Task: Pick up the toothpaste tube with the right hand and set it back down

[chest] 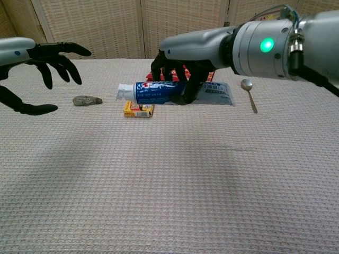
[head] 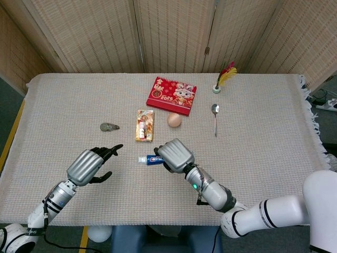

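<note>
- Only my chest view shows the toothpaste tube (chest: 159,93) clear of the tabletop (chest: 169,180).
- My right hand (chest: 177,79) grips it, palm down; my left hand (chest: 39,71) hangs spread, holding nothing.

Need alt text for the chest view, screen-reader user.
The right hand holds a blue-and-white toothpaste tube level above the woven tablecloth. The left hand hovers open at far left; a spoon lies at right.

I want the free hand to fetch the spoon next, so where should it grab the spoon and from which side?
Probably the handle, around its middle, coming straight down from above. The spoon lies flat on the table cloth, bowl toward the far edge and thin handle pointing toward the robot. With bare cloth on both sides, fingers could close across the handle's width. The left hand is free.
</note>
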You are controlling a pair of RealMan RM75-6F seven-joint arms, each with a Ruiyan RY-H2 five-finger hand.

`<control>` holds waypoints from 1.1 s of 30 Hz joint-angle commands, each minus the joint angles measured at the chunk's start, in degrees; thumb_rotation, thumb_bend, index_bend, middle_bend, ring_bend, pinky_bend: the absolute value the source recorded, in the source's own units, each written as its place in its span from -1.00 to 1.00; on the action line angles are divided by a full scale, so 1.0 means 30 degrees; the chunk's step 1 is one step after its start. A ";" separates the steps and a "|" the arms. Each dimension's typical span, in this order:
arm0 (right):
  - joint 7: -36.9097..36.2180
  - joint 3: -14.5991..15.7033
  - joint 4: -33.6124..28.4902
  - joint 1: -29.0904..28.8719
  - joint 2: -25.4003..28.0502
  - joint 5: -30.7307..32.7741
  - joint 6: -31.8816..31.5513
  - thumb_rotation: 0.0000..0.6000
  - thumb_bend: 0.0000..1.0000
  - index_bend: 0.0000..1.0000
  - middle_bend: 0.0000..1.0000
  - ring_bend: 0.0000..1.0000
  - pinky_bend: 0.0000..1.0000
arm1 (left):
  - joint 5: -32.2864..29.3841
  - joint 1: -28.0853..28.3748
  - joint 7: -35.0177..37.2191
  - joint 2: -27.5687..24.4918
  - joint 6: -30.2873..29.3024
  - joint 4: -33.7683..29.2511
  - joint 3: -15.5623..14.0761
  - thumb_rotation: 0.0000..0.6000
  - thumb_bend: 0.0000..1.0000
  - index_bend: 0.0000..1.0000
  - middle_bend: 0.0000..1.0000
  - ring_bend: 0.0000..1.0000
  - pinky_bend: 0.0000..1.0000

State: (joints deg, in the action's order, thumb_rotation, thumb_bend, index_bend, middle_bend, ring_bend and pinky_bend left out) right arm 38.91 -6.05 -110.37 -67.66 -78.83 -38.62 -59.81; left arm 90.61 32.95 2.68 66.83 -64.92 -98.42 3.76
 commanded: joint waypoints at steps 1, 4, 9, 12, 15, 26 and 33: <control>-0.0927 0.0092 0.0473 0.0579 -0.0366 -0.0828 0.0381 1.00 0.89 0.25 0.07 0.32 0.18 | -0.0366 -0.0270 0.3975 -0.0331 -0.0708 0.0336 0.0399 0.72 -0.49 -0.95 -0.80 -0.81 -0.69; -0.1898 0.0015 0.0918 0.1018 -0.0858 -0.1490 0.0575 1.00 0.89 0.25 0.07 0.32 0.18 | -0.0428 -0.0176 0.5983 -0.0451 -0.0638 0.0383 0.0524 -0.14 -0.55 -0.96 -0.90 -0.91 -0.87; -0.3847 -0.0206 0.1755 0.1784 -0.1704 -0.2810 0.0916 1.00 0.89 0.25 0.07 0.33 0.20 | -0.0969 0.0010 0.7749 -0.0355 -0.0374 0.0485 0.0869 -0.82 -0.63 -0.94 -0.92 -0.92 -1.00; -0.5338 -0.0503 0.2362 0.2296 -0.2428 -0.3880 0.0959 1.00 0.89 0.25 0.07 0.34 0.22 | -0.1400 0.0194 0.9666 -0.0500 0.0053 0.0062 0.1129 -0.99 -0.69 -0.94 -0.92 -0.92 -1.00; -0.6778 -0.0814 0.3205 0.2748 -0.3447 -0.5098 0.0806 1.00 0.89 0.25 0.07 0.34 0.24 | -0.1452 0.0292 1.1437 -0.0543 -0.0004 -0.0143 0.1448 -1.00 -0.71 -0.93 -0.92 -0.94 -1.00; -1.0469 -0.2296 0.6045 0.3379 -0.7112 -0.7966 0.0249 1.00 0.89 0.25 0.07 0.43 0.27 | -0.1206 0.0369 1.0692 0.0074 -0.0569 -0.0522 0.1694 -1.00 -0.71 -0.96 -0.93 -0.97 -1.00; -1.1463 -0.2953 0.7323 0.3547 -0.8662 -0.8879 -0.0154 1.00 0.89 0.25 0.07 0.45 0.29 | -0.0459 0.0376 0.8891 0.1015 -0.1481 -0.0487 0.1737 -1.00 -0.71 -0.96 -0.94 -0.98 -1.00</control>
State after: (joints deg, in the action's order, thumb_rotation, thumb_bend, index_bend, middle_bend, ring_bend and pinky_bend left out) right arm 4.86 -14.52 -88.90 -57.17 -104.26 -64.78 -60.04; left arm 88.55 34.02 30.72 69.00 -68.63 -100.17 8.92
